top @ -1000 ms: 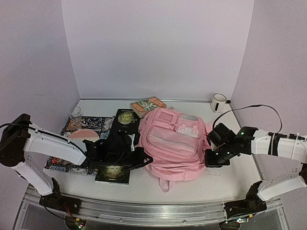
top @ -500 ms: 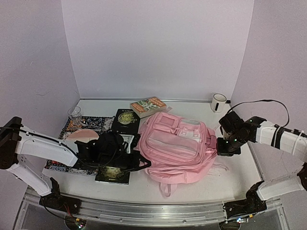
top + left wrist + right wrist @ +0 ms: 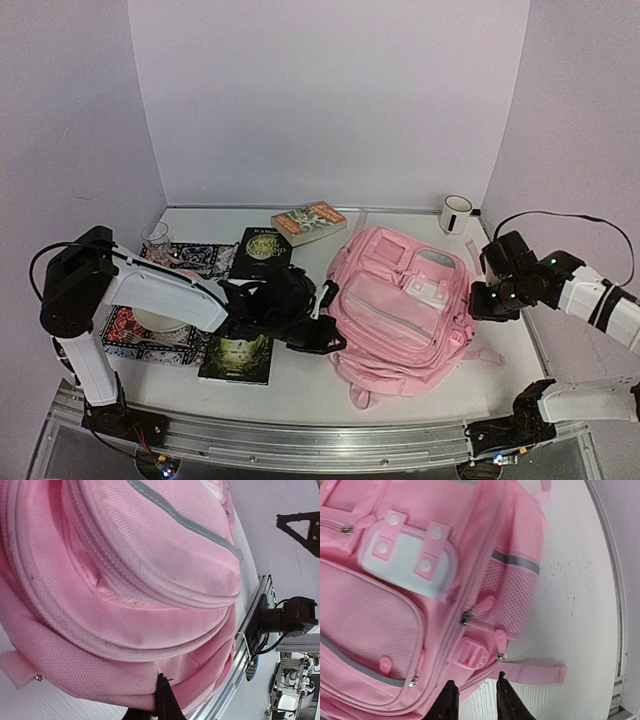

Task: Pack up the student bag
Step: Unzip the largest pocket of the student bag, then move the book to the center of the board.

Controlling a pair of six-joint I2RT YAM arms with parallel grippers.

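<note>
While flat on table (image 3: 300, 385), student bag (image 3: 400, 300) (pink).

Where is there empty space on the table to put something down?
Bare table lies along the back wall between the orange book and the mug, and in front, between the pink bag and the metal rail. The left side is crowded: mat, books, glass.

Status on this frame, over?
Left tool shut at student bag left side. Right tool open, near its strap. Books outside, left of bag.
</note>
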